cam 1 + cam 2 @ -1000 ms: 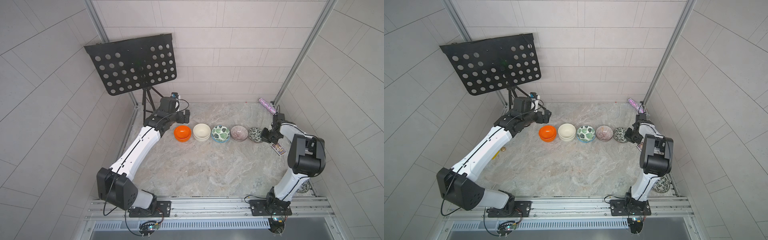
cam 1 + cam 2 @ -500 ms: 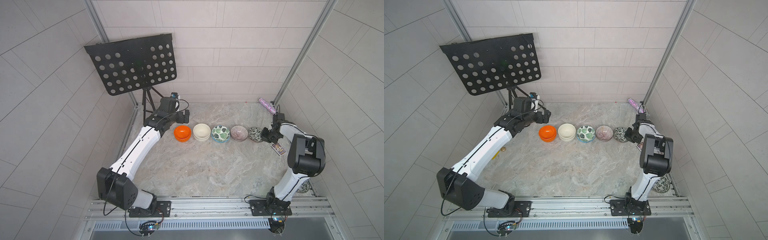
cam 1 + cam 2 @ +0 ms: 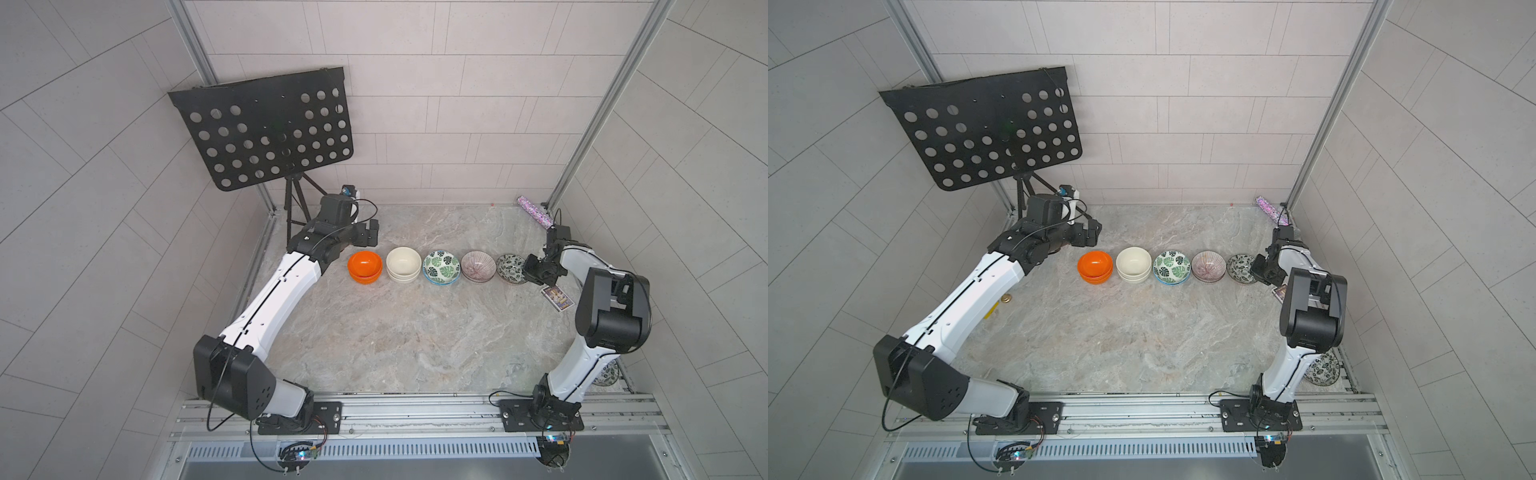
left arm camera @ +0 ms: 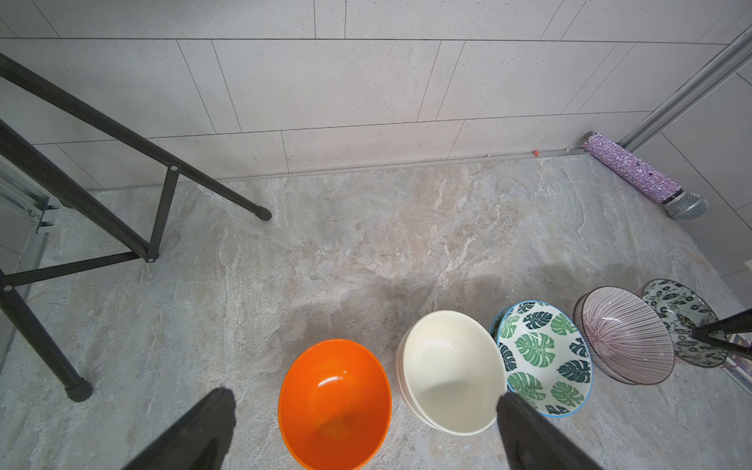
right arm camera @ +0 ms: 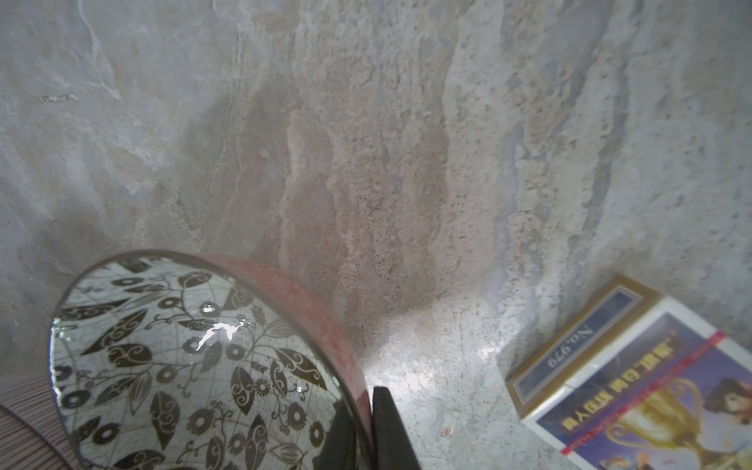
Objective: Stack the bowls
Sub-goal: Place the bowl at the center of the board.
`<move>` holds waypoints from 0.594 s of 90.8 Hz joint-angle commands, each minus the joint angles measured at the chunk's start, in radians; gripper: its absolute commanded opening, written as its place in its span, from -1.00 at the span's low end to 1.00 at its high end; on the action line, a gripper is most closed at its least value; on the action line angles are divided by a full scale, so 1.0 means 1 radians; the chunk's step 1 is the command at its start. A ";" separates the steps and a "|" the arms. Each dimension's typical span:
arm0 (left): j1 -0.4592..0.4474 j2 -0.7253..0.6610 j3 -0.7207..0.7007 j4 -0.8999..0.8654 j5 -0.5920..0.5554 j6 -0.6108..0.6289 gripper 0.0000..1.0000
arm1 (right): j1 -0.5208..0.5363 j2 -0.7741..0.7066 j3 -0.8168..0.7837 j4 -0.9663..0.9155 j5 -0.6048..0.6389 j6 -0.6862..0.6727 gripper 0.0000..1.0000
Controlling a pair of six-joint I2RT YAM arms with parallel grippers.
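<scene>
The right fingers are clamped on the rim of the dark-leaf bowl, one inside its wall and one outside. A card box lies near their outer side on the counter. Past the gripped bowl, away from these fingers, run the purple striped bowl, the green-leaf bowl, the nested cream bowls and the nested orange bowls. The left fingers are spread wide and hold nothing; they hang near the orange bowls without touching them. A second dark-leaf bowl sits well apart from both, by the right arm's base.
</scene>
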 commanded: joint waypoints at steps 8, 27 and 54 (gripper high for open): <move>-0.002 -0.004 0.007 -0.011 -0.002 -0.003 1.00 | -0.010 -0.001 0.017 0.010 0.013 -0.008 -0.76; -0.002 0.001 0.009 -0.010 -0.001 -0.005 1.00 | -0.010 -0.012 0.015 0.011 0.006 -0.010 -0.57; -0.003 0.011 0.021 -0.011 0.027 -0.015 1.00 | 0.001 -0.183 0.010 -0.025 0.158 0.053 -0.22</move>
